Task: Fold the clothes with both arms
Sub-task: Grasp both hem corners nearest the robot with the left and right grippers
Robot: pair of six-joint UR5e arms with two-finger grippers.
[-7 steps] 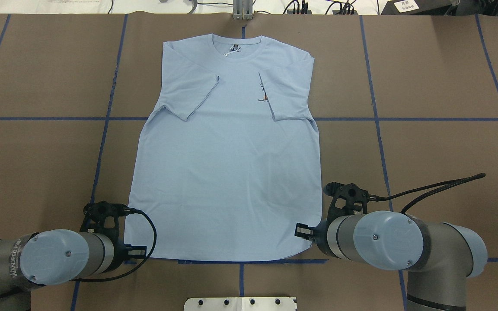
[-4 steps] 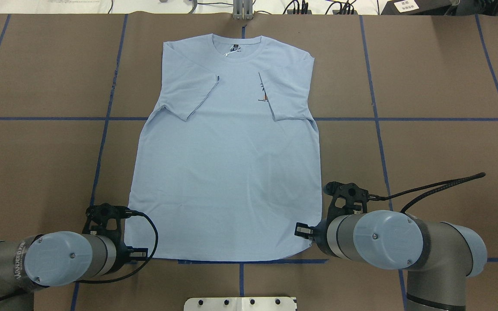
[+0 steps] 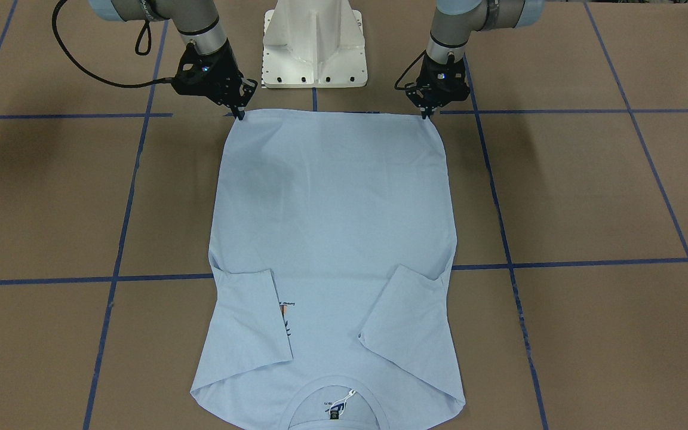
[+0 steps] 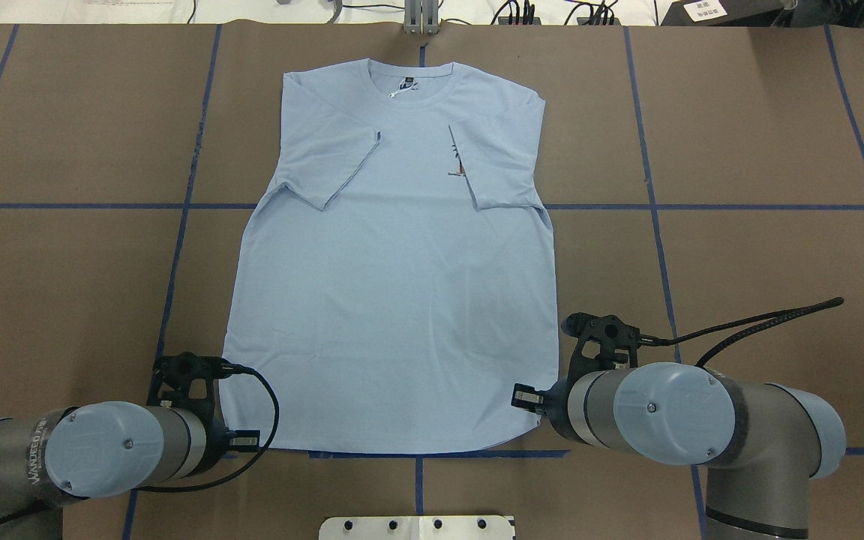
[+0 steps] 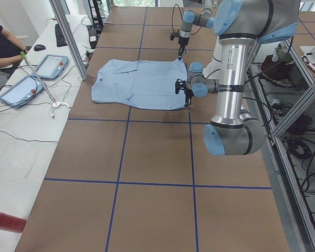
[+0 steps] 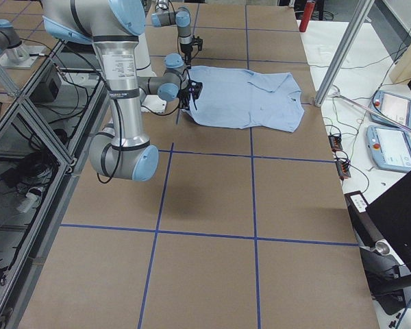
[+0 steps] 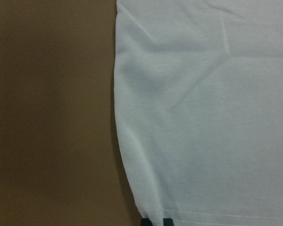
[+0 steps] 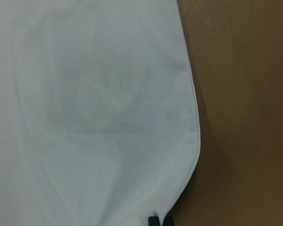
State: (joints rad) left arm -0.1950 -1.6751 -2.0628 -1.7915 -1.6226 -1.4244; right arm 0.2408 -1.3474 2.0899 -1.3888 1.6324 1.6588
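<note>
**Left arm edges in toward the hem**

Since a second ago the left arm (image 4: 102, 448) has slid slightly toward the T-shirt (image 4: 394, 300), while the right arm (image 4: 672, 416) has hardly shifted. The left end effector (image 3: 426, 113) points down at one hem corner and the right end effector (image 3: 240, 113) at the other. Each has its fingers drawn to a narrow slit, tips at the cloth's edge; whether cloth is pinched cannot be told. Beyond them the shirt lies flat on the table (image 4: 739, 150), both sleeves folded inward. The chest print (image 4: 458, 161) peeks out beside the sleeve on the right end effector's side. Farthest from both lies the collar (image 4: 411, 82) with its dark label.
</note>
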